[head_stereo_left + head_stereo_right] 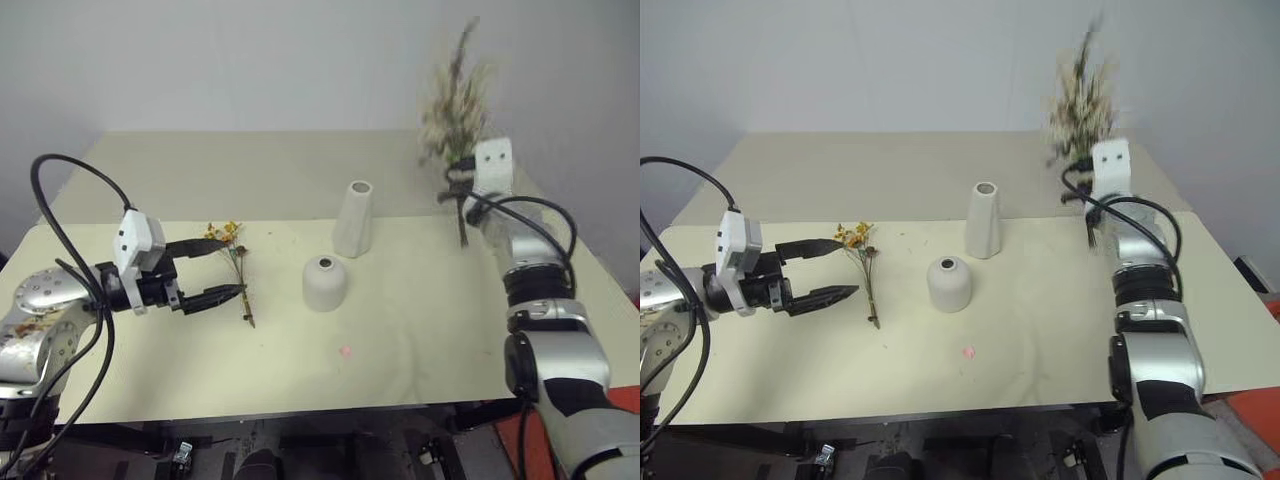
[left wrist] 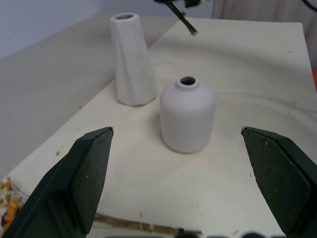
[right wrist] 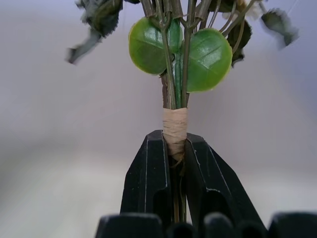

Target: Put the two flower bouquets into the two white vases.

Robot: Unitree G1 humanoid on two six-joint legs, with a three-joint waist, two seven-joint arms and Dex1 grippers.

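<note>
At nine o'clock on the table point(image 1: 150, 370) the left gripper point(image 1: 218, 270) hovers well above the surface with its two fingers spread wide apart, holding nothing. Just beyond its tips, toward three o'clock, the small bouquet point(image 1: 236, 262) lies flat, orange-yellow blooms pointing to twelve and thin stem trailing to six.

Near the centre stands the squat vase point(image 1: 325, 283), upright, its mouth unfilled. At about one o'clock from it, close but apart, the tall vase point(image 1: 353, 220) also stands upright with nothing in it.

At two o'clock the right gripper point(image 3: 174, 163) is raised well clear of the table, fingers clamped together on the taped stems of the large bouquet point(image 1: 457, 105), which rises above it; the stem ends point(image 1: 462, 228) hang below. Its blooms look blurred, so I can't tell how steady the bunch is.

Risks from here: both mouths are small, so the bundled stems could catch a rim and tip a vase, the slim one most easily. The thin stem lying flat may slip from the left fingers when they close on it.
</note>
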